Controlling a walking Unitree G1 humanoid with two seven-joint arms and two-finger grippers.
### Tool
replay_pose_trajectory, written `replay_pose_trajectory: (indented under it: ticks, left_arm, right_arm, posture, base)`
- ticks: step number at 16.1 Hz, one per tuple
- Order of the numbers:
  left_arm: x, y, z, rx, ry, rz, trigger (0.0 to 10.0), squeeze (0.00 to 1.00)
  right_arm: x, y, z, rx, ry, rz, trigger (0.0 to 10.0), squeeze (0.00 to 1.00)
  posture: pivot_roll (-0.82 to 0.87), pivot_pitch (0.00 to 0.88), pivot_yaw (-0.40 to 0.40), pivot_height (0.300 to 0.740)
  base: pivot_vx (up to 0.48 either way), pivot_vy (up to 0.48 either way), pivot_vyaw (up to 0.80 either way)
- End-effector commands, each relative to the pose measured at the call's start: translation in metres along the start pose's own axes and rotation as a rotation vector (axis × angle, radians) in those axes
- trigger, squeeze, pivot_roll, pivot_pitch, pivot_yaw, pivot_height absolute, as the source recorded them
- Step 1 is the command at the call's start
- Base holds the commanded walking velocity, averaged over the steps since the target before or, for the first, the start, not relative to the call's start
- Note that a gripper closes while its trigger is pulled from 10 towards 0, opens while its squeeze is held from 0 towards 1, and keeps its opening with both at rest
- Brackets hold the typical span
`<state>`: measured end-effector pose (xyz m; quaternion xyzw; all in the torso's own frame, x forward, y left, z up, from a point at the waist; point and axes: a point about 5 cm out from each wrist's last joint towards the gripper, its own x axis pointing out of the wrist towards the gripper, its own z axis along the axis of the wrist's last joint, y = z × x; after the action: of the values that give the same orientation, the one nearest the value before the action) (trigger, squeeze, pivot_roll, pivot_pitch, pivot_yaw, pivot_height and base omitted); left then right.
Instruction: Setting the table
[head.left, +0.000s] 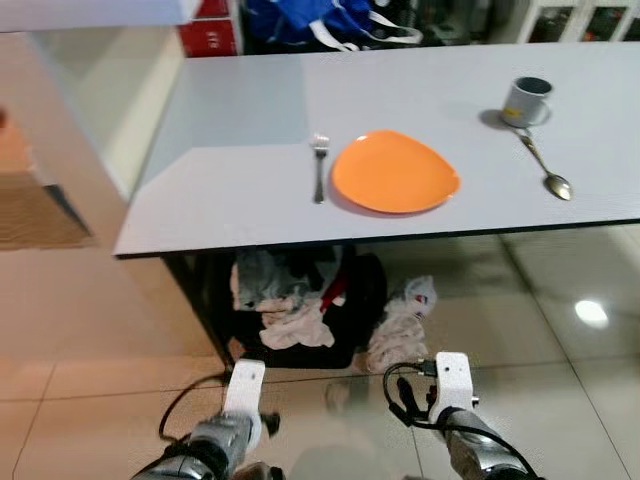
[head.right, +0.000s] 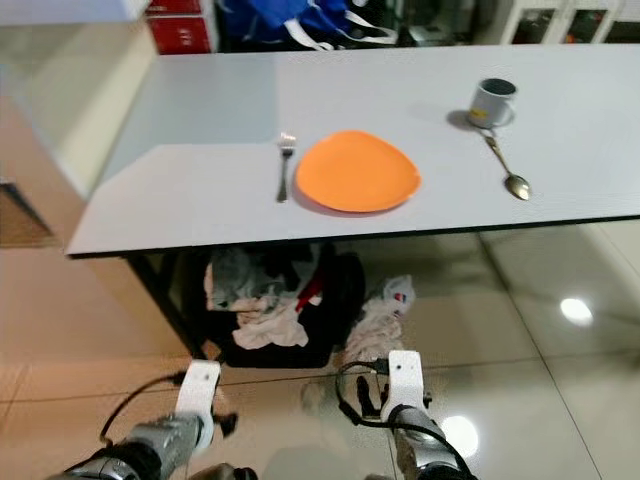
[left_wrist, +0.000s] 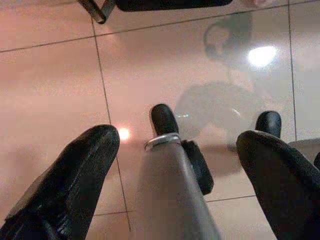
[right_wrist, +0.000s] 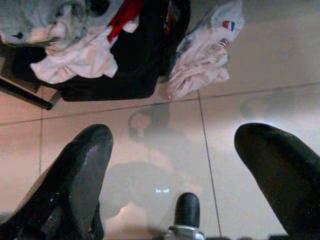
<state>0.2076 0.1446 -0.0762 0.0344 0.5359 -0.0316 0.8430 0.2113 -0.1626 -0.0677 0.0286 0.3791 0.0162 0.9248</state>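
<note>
The worktop (head.left: 230, 190) carries an orange plate (head.left: 395, 172) with a fork (head.left: 319, 168) just beside it on the robot's left. A spoon (head.left: 545, 168) lies well apart to the right, its handle tip near a grey mug (head.left: 526, 100). The setting looks part done: the spoon and mug likely need to come in beside the plate.

The risks, as I judge them: the spoon lies flat and thin on a smooth top, so a claw could skate over it or push it toward the near edge. Reaching for the mug could knock it over. Under the worktop a black bag (head.left: 330, 320) with loose clothes (head.left: 290, 322) and a white bag (head.left: 403, 325) crowd the floor, so stepping closer may snag a foot.

Both arms hang low. The left claw (left_wrist: 175, 175) is spread wide, released, holding nothing, over bare tile. The right claw (right_wrist: 175, 170) is likewise wide apart and empty, above the floor near the clothes.
</note>
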Motion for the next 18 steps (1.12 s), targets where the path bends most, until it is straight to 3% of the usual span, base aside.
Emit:
replay_pose_trajectory:
  ticks: [1, 15, 16, 18]
  left_arm:
    - [0.000, 0.000, 0.005, 0.017, -0.011, 0.010, 10.0, 0.00]
    - [0.000, 0.000, 0.005, 0.017, -0.011, 0.010, 10.0, 0.00]
    - [0.001, 0.002, -0.018, 0.018, 0.052, -0.007, 10.0, 0.00]
    - [0.001, 0.004, -0.024, 0.033, 0.047, -0.012, 10.0, 0.00]
  right_arm:
    - [0.000, -0.002, -0.002, 0.016, 0.014, -0.009, 10.0, 0.00]
    - [0.000, -0.002, -0.002, 0.016, 0.014, -0.009, 10.0, 0.00]
    - [-0.004, -0.004, -0.016, -0.019, 0.083, -0.021, 10.0, 0.00]
    - [-0.005, -0.006, -0.019, -0.048, 0.099, -0.023, 10.0, 0.00]
  posture:
    - [-0.17, 0.000, 0.036, 0.727]
    - [-0.17, 0.000, 0.036, 0.727]
    - [-0.16, 0.002, 0.032, 0.727]
    - [-0.16, 0.002, 0.029, 0.727]
  base:
    - [0.000, 0.000, 0.00]
    - [0.000, 0.000, 0.00]
    - [0.000, 0.000, 0.00]
    - [0.000, 0.000, 0.00]
